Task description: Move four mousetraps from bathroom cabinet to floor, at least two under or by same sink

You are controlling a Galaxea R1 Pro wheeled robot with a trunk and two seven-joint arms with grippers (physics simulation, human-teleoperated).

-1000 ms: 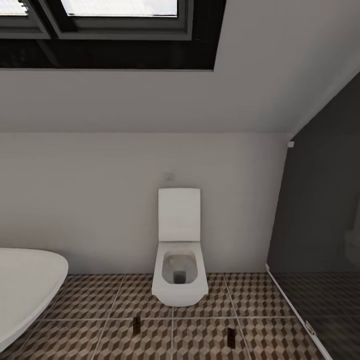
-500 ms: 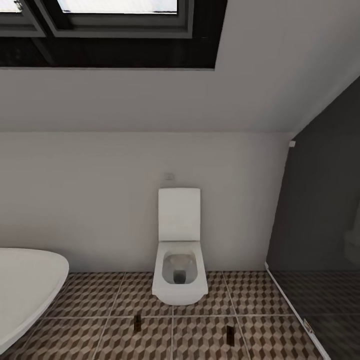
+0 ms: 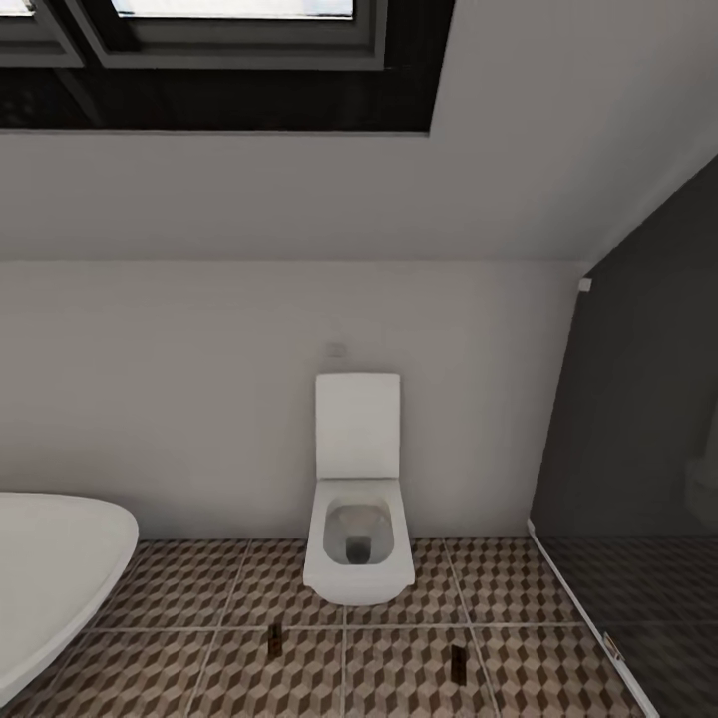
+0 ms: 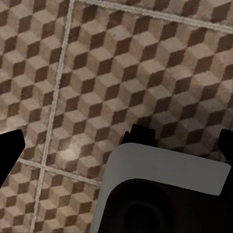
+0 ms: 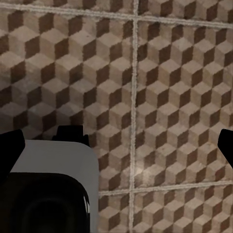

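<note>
Two tiny dark brown rectangular pieces lie on the cube-patterned bathroom floor (image 3: 199, 598) in front of the toilet; they look like mousetraps, one (image 3: 274, 640) to the left and the other (image 3: 458, 663) to the right. The cabinet and the sink are out of view. My left gripper (image 4: 118, 148) hangs open over bare floor tiles (image 4: 97, 73), nothing between its dark fingertips (image 4: 9, 150). My right gripper (image 5: 118, 144) is open too, above the floor tiles (image 5: 170, 97), and empty.
A white toilet (image 3: 357, 499) stands against the back wall with its lid up. A white bathtub rim (image 3: 60, 568) curves in at the left. A dark glass shower screen (image 3: 638, 449) closes off the right. A grey and black robot part (image 4: 165, 189) shows below each wrist.
The whole head view has shifted slightly, so the camera moved a little. The two brown pieces, the toilet and the tub keep their places on the floor.
</note>
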